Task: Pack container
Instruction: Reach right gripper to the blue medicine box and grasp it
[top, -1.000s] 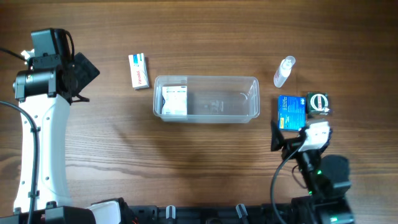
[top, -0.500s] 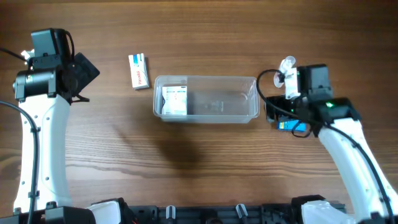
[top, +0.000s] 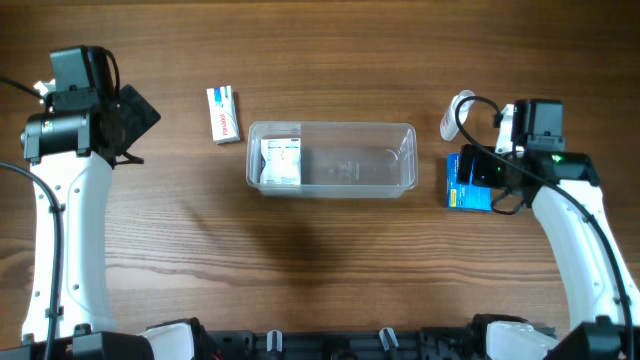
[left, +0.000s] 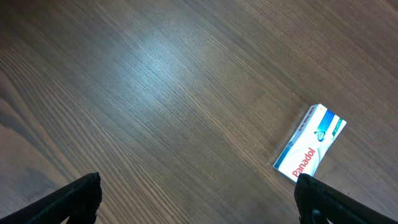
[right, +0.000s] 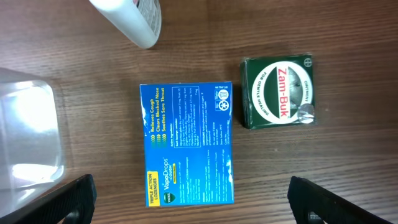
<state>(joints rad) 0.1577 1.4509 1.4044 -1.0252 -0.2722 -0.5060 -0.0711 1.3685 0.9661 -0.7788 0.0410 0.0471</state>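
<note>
The clear plastic container (top: 345, 172) lies at mid-table with one white box (top: 281, 160) in its left end; its corner also shows in the right wrist view (right: 28, 137). My right gripper (right: 189, 200) is open and empty, hovering over a blue VapoDrops box (right: 189, 144) right of the container. In the overhead view the right gripper (top: 497, 172) covers part of that blue box (top: 462, 185). A green Zam-Buk box (right: 278, 92) lies beside it. My left gripper (left: 199, 202) is open and empty above bare wood, away from a Panadol box (left: 310, 151).
A small clear bottle (top: 457, 115) lies behind the blue box, near the container's right end. The Panadol box (top: 223, 114) sits left of the container's back left corner. The left gripper (top: 135, 115) stays at the far left.
The right arm has swung from the table's front edge up to the container's right end, then a little right over the blue box. The left arm has not moved.
</note>
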